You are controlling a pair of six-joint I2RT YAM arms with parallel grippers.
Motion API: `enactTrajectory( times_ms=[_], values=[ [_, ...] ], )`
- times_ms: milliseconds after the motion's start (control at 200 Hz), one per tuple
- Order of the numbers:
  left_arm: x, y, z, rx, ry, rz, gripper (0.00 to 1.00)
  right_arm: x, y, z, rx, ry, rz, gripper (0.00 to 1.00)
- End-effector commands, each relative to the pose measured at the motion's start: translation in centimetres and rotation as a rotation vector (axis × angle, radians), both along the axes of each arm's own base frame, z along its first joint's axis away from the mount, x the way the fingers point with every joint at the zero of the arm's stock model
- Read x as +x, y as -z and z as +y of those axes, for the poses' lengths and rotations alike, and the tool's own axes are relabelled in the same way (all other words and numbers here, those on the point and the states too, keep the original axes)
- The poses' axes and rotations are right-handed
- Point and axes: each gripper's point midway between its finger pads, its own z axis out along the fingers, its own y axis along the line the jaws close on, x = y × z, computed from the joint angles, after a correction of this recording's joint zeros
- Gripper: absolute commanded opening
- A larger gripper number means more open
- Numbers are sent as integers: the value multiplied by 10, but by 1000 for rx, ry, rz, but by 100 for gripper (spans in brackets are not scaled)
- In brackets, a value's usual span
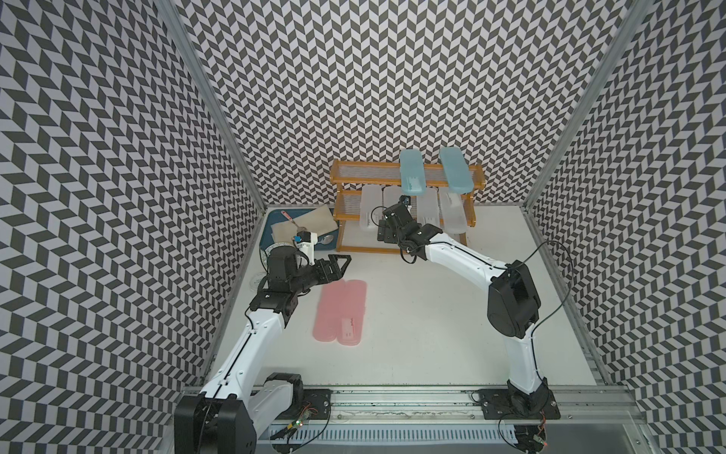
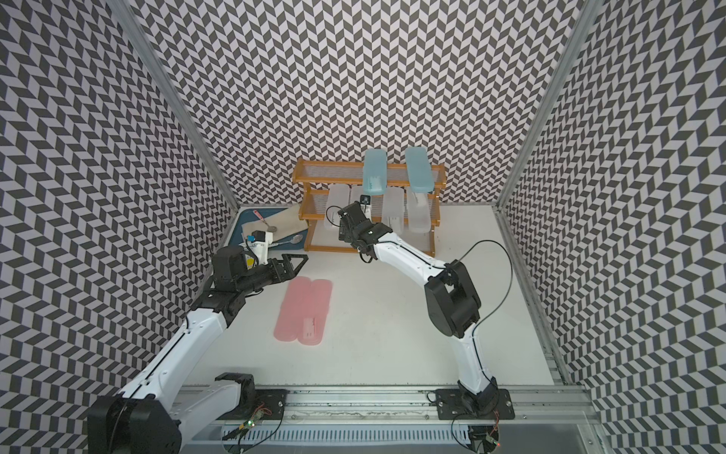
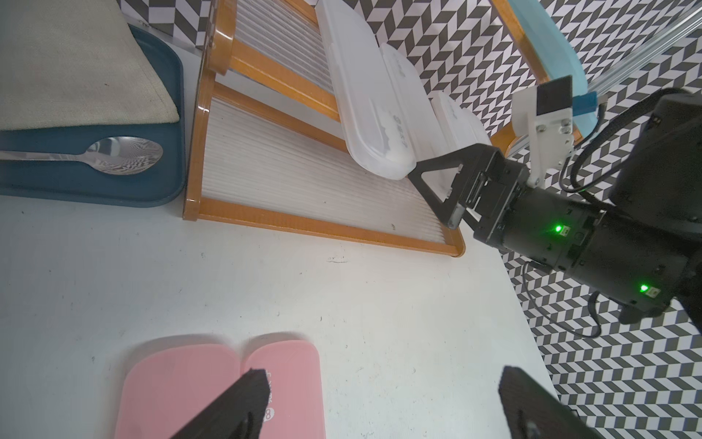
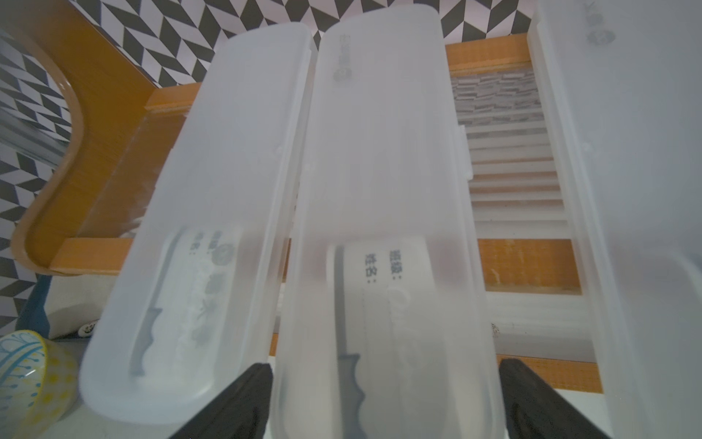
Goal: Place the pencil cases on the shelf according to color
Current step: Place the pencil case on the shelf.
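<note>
The shelf stands at the back wall. Two light blue pencil cases lie across its top tier. Several frosted white ones rest on the middle tier, overhanging its front. My right gripper is open, its fingers standing either side of the near end of one white case, with a thin gap on each side. Two pink cases lie side by side on the table. My left gripper is open high above the table, holding nothing.
A dark blue tray sits left of the shelf with a beige cloth and a spoon on it. A patterned bowl shows beside the tray. Patterned walls enclose the table on three sides.
</note>
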Motion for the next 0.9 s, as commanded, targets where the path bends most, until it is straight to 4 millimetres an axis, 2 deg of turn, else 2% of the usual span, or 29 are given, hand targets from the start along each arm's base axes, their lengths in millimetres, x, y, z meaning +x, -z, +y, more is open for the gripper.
enactTrajectory(
  times_ms=[0, 195, 391, 526, 611, 726, 806, 896],
  values=[
    [1, 4, 2, 5, -3, 0, 100, -6, -11, 3, 51, -12, 17, 99],
    [2, 6, 9, 40, -38, 5, 100, -34, -18, 8, 98, -46, 40, 100],
    [4, 10, 16, 91, -85, 17, 100, -69, -28, 1, 139, -66, 36, 100],
    [2, 15, 11, 146, -99, 26, 100, -99, -35, -6, 178, -99, 28, 100],
    [-2, 22, 4, 190, -93, 49, 100, -124, -35, -8, 203, -135, 22, 99],
    [-10, 31, 4, 235, -117, 90, 100, -166, -18, -10, 228, -187, 35, 100],
    [-18, 37, 5, 217, -151, 106, 100, -199, 3, -12, 246, -219, 64, 99],
    [-31, 54, 2, 164, -173, 142, 100, -229, 24, -20, 259, -235, 99, 99]
  ],
)
